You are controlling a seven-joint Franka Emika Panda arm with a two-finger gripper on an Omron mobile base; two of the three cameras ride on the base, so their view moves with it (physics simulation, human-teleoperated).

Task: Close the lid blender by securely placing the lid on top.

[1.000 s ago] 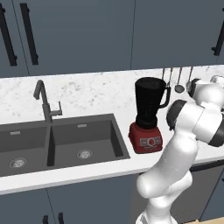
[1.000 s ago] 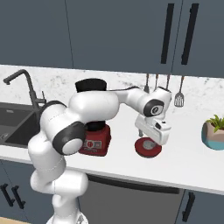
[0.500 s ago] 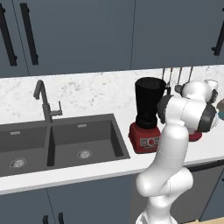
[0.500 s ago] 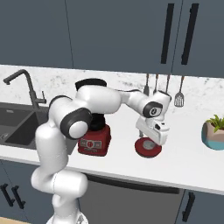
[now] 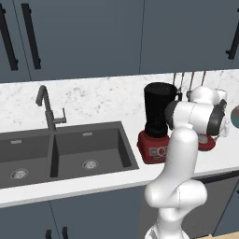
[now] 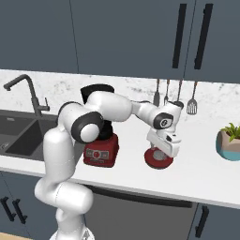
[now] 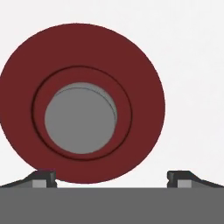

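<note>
Lid (image 7: 82, 103) flat on white counter (image 7: 192, 65), upper left of hand view, bare counter to its right. Gripper (image 7: 111, 177) spread wide above its near edge, holding nothing. Blender (image 6: 98, 126) uncapped, left of lid (image 6: 158, 158), apart.

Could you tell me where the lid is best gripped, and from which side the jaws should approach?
Probably from straight above, across its raised centre knob. The lid lies flat on the counter, a round red disc with a grey centre, so the centre knob suits the gripper, whose jaws stand open above it.
</note>
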